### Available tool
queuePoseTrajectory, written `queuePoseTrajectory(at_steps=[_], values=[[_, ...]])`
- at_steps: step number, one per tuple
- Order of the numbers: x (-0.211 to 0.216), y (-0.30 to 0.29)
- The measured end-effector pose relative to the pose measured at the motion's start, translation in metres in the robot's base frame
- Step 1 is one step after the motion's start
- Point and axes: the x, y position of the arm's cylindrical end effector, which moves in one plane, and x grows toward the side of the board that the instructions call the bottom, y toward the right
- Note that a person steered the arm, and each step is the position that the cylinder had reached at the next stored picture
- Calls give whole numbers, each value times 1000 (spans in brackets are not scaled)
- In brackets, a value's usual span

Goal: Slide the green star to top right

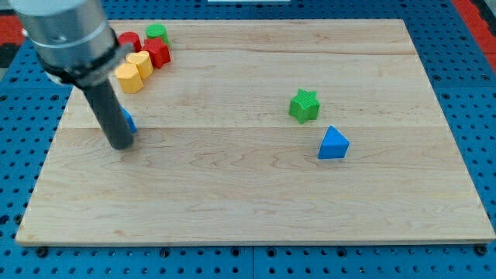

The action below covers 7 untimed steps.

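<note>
The green star (304,105) sits right of the board's middle. A blue triangular block (333,143) lies just below and right of it. My tip (122,144) rests on the board at the view's left, far left of the star. It partly hides another blue block (128,121) right behind it.
A cluster sits at the top left: a green round block (157,32), red blocks (157,53) (128,41), and two yellow blocks (129,78) (141,63). The wooden board (256,201) lies on a blue perforated base.
</note>
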Motion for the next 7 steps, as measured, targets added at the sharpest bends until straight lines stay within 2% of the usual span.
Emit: queuePoseTrajectory(at_steps=[1, 2, 3, 4, 5, 6, 7], values=[[-55, -2], [-73, -7], [-45, 11], [-29, 68], [-5, 144], [2, 221], [6, 250]])
